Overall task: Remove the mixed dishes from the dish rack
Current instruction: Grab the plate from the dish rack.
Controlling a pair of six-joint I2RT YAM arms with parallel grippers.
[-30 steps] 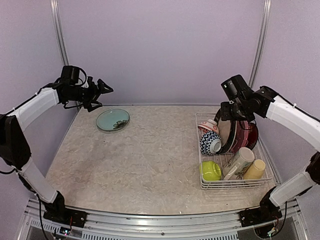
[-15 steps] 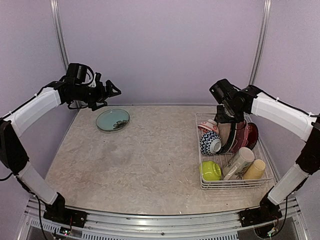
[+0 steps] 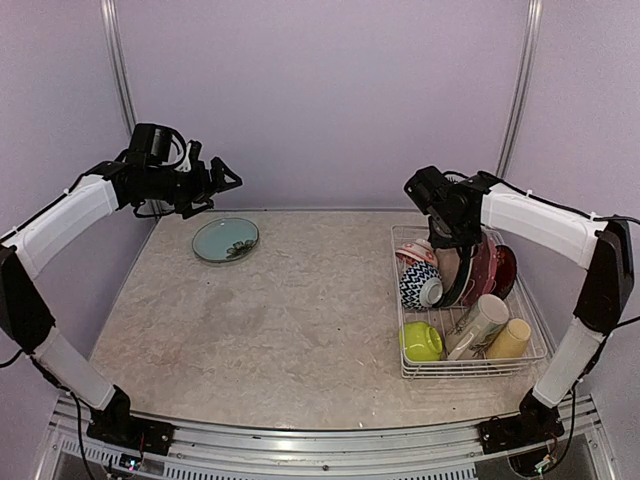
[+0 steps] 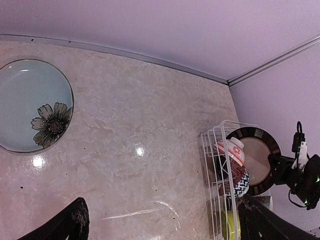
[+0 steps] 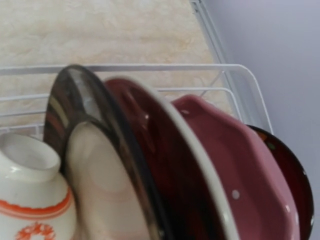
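Note:
The white wire dish rack (image 3: pixel 470 369) stands at the right. It holds a black-rimmed cream plate (image 3: pixel 456 278), dark red plates (image 3: pixel 487 270), a red-patterned bowl (image 3: pixel 417 252), a blue-chevron bowl (image 3: pixel 420 288), a lime-green bowl (image 3: pixel 422 341), a cream mug (image 3: pixel 480 324) and a yellow mug (image 3: pixel 510 340). My right gripper (image 3: pixel 446 236) hangs just above the upright plates; its fingers do not show in the right wrist view, which shows the cream plate (image 5: pixel 95 170) and a dark red plate (image 5: pixel 165 165) close up. My left gripper (image 3: pixel 218 180) is open and empty, high at the back left.
A pale blue plate with a flower (image 3: pixel 225 240) lies flat on the table at the back left, below the left gripper; it also shows in the left wrist view (image 4: pixel 32 105). A pink dish (image 5: pixel 235 165) stands behind the dark red plate. Walls close in the back and sides.
My right arm has lowered its gripper towards the tops of the upright plates. My left gripper has lifted and shifted slightly right, away from the flower plate.

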